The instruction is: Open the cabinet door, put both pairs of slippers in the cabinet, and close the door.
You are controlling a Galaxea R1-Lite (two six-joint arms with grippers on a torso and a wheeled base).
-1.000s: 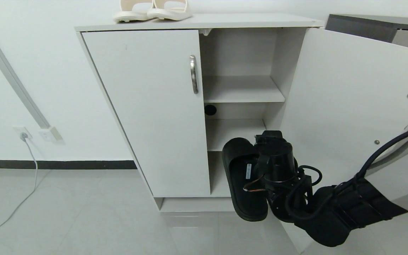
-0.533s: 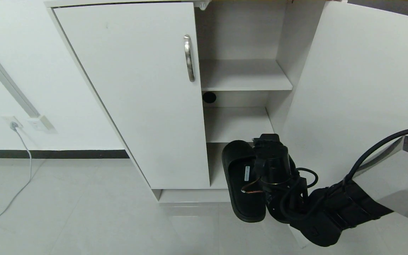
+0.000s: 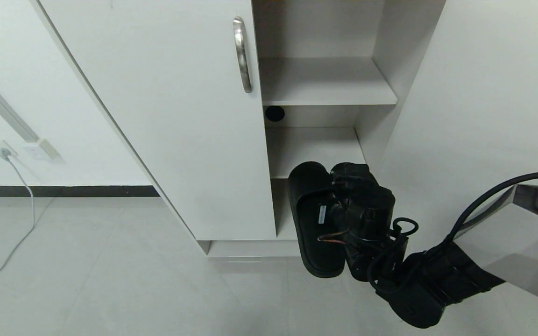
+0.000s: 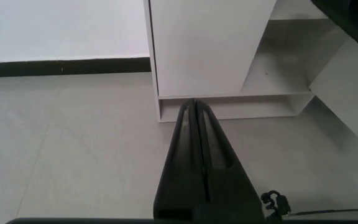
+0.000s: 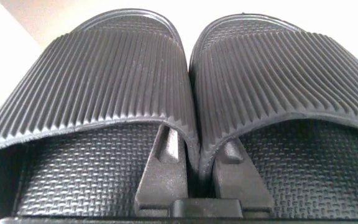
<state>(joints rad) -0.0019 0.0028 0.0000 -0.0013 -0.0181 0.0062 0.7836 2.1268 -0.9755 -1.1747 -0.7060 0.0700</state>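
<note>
- Pale tiled floor (image 3: 110, 280), white cabinet (image 3: 157, 116) with right door (image 3: 474, 116) swung open.
- Right hand (image 5: 194, 155) clamped on black slippers (image 3: 311, 214), side by side, low shelf (image 3: 313, 149) just beyond.
- Left hand (image 4: 195, 118) pinched closed over floor.

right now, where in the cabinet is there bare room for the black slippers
The upper shelf and middle shelf are bare, between the closed left door and the side wall. It is also bare at the bottom opening, where the black slippers hang in front.
</note>
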